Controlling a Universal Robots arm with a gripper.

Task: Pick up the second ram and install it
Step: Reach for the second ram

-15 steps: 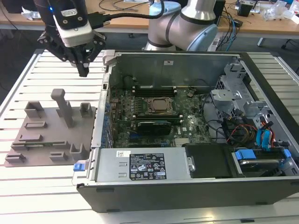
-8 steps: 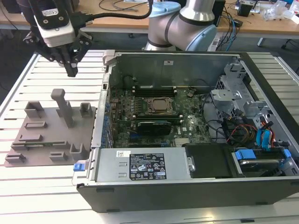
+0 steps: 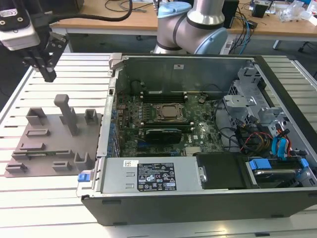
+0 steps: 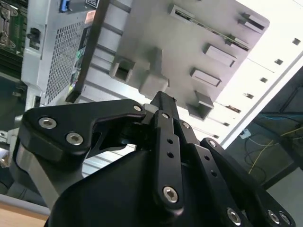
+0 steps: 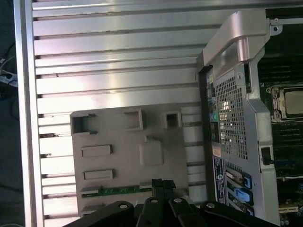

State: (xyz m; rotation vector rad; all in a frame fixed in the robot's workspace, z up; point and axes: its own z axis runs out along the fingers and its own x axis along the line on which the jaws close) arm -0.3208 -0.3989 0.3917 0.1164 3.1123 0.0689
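- The gripper (image 3: 50, 77) hangs above the slatted aluminium table (image 3: 29, 198), on the exterior view's left, clear of the open computer chassis (image 3: 198, 201).
- The black fingers (image 5: 156, 185) converge to a single tip. They appear pressed together with nothing between them, although the contact line itself is hard to see.
- The second ram (image 5: 118, 190) is a long, thin, green circuit-board stick. It sits edge-up in a narrow slot of the grey holder plate (image 5: 123, 156).
- Only the stick's slim green edge is exposed. It shows small light and dark marks along its length, and chip detail is not resolvable.
- In the first wrist view, the fingertips lie just beside one end of the stick. The gripper does not touch it.
- The holder plate rests flat on the table beside the chassis wall. It carries an upright grey post (image 3: 67, 114) and several rectangular pockets.
- Inside the chassis, the CPU socket (image 3: 168, 111) sits at the centre of the motherboard, between two banks of memory slots.
- The power supply (image 3: 148, 173), with a white label, lies along the near chassis wall.
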